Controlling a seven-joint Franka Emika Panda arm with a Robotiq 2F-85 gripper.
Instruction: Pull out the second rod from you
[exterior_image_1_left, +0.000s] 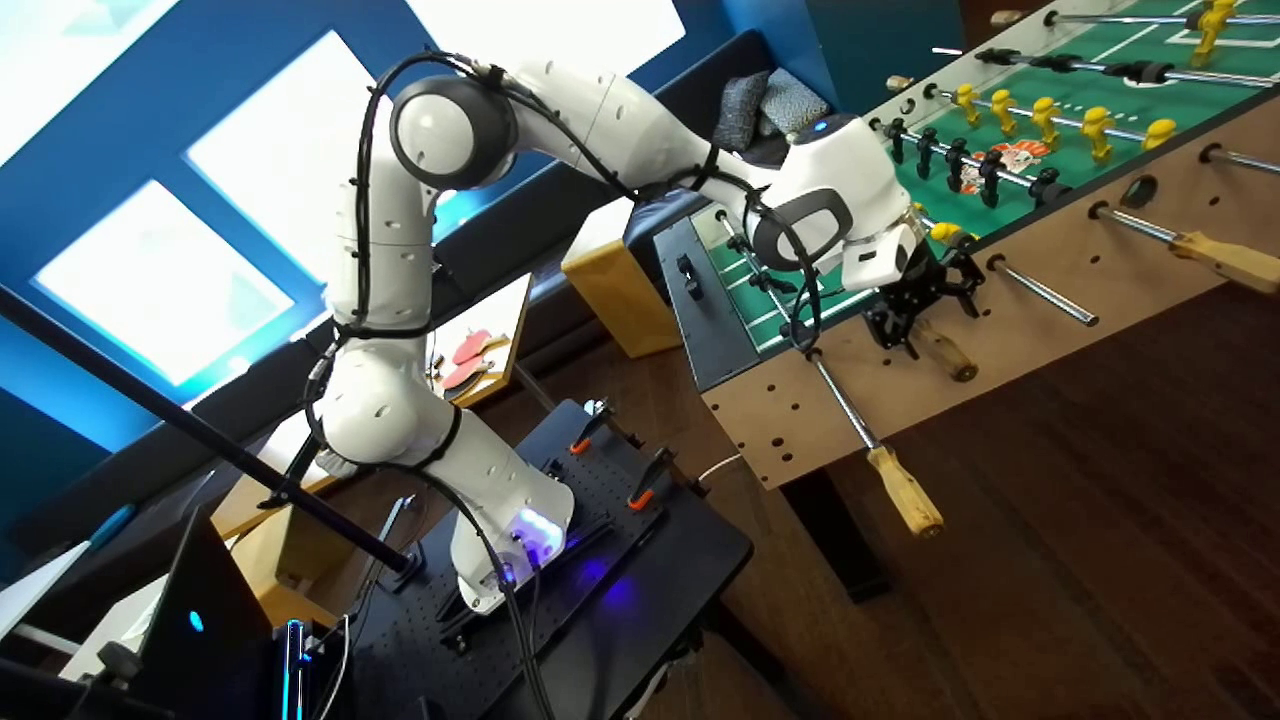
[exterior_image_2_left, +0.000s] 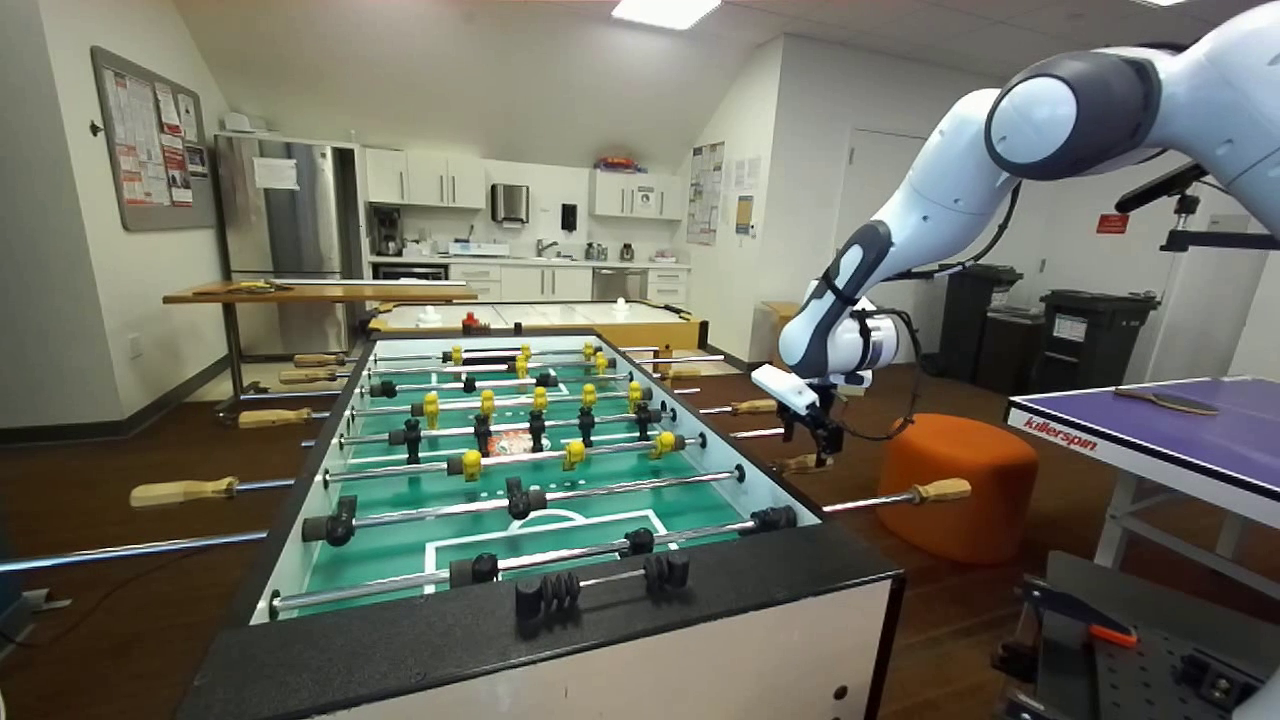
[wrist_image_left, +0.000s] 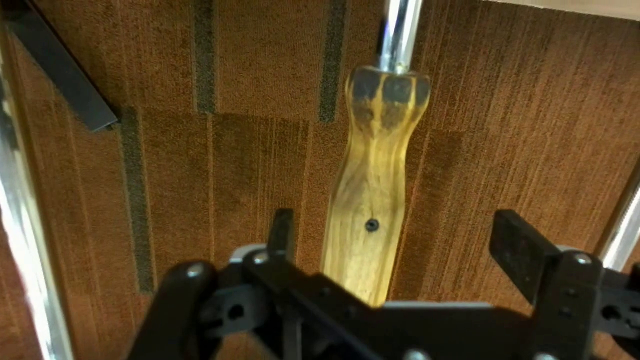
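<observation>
In the wrist view, the second rod (wrist_image_left: 401, 35) enters at top centre; its wooden handle (wrist_image_left: 370, 200) appears between the spread, released fingers of the pincer (wrist_image_left: 393, 220). The gap on either side of the wood, and the dark screw (wrist_image_left: 371, 225) in it, show in this view alone. The pincer hides the handle's lower end. In both exterior views the handle lies beneath the pincer, outside the edge of the tabletop (exterior_image_2_left: 400, 655). Silver rods (wrist_image_left: 25, 225) bound the wrist frame at left and right, brown floor (wrist_image_left: 250, 165) showing between each and the handle. In an exterior view, an outer rod (exterior_image_1_left: 845, 400) projects farther, at lower right. Yellow players (exterior_image_2_left: 573, 456) and black players (exterior_image_2_left: 536, 432) line the rods above a green field (exterior_image_2_left: 370, 555). An exterior view also takes in a fridge (exterior_image_2_left: 285, 240) at upper left and an orange stool (exterior_image_2_left: 958, 490) at right.
</observation>
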